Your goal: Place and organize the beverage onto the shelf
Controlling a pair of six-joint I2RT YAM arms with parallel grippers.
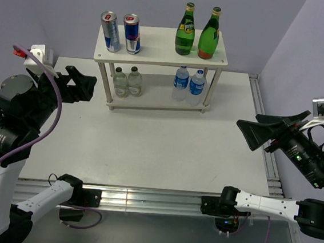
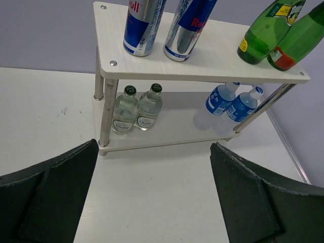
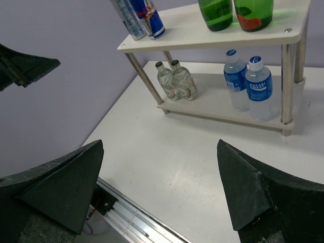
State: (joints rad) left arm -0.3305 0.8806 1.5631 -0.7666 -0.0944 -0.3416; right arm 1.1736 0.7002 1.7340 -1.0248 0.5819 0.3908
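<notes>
We reckon the task done, since cans (image 1: 122, 32) and green bottles (image 1: 197, 33) stand on top of the shelf (image 1: 158, 45), water bottles (image 1: 188, 84) below, while left tool (image 1: 90, 89) and right tool (image 1: 250, 130) hang open and empty, needing only retreat

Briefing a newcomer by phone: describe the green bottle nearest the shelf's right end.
Find the pale two-level shelf at the far side of the table. Two tall green bottles stand on its top board; it is the right-hand bottle, the only one with a red label near its base.
</notes>
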